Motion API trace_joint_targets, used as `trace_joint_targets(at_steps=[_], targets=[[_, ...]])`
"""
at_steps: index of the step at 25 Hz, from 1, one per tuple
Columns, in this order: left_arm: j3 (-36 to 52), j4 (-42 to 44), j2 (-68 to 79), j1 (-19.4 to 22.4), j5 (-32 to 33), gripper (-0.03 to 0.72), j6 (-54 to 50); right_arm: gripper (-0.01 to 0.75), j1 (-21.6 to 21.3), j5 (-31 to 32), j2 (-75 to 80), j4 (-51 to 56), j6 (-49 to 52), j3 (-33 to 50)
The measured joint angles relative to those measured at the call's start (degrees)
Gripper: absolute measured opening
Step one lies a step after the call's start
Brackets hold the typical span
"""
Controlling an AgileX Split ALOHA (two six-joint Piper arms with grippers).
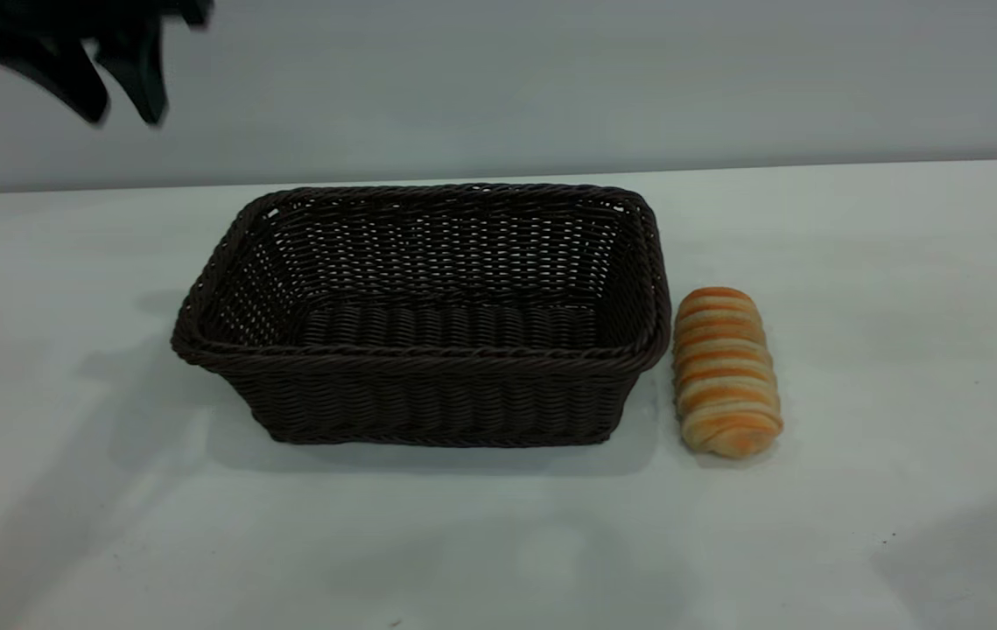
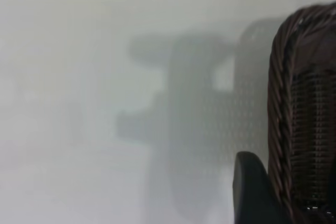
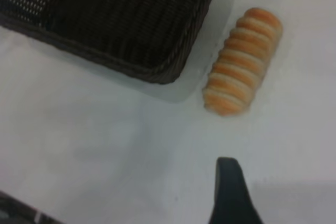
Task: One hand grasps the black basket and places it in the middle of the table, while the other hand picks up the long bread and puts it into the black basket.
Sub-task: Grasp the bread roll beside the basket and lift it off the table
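We see the dark brown-black woven wicker basket (image 1: 428,319) sitting roughly mid-table on the pale grey-white tabletop (image 1: 901,306), with the small golden-orange, cream-striped oblong roll (image 1: 726,372) lying just beside its right-hand end, a narrow strip of table between them. The roll's long axis runs from the camera's side toward the far edge, parallel to the basket's short wall — so we judge that jaws coming for it should close across its striped width, not along its length.

The left gripper (image 1: 113,83) hangs high at the exterior view's upper left, well above and off the basket's left end; its two dark prongs stand apart with nothing between them. In its wrist view only one finger (image 2: 254,192) shows, next to the basket's braided rim (image 2: 286,108).

The right gripper is out of the exterior view. Its wrist camera looks down on roll (image 3: 242,61) and basket corner (image 3: 157,51), so we take this arm as the nearer one to the bread. Only a single dark fingertip (image 3: 231,195) shows there — but those jaws are partly open.
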Motion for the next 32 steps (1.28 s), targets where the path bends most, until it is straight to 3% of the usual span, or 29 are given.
trace_joint_targets(at_steps=[6, 18, 23, 32], targets=[[0.0, 0.19, -3.96, 0.0, 1.9, 0.411, 0.07, 0.473, 0.77, -7.88, 15.22, 2.2, -2.99, -5.42], [0.0, -0.05, -5.28, 0.0, 9.65, 0.411, 0.42, 0.473, 9.22, -23.76, 44.15, 5.47, -7.61, -13.44], [0.0, -0.05, -5.32, 0.0, 10.15, 0.411, 0.42, 0.473, 12.47, -26.49, 50.96, 6.4, -8.1, -16.14], [0.0, -0.25, -5.32, 0.0, 10.27, 0.411, 0.49, 0.473, 13.03, -27.84, 59.82, 9.61, -8.29, -21.04]])
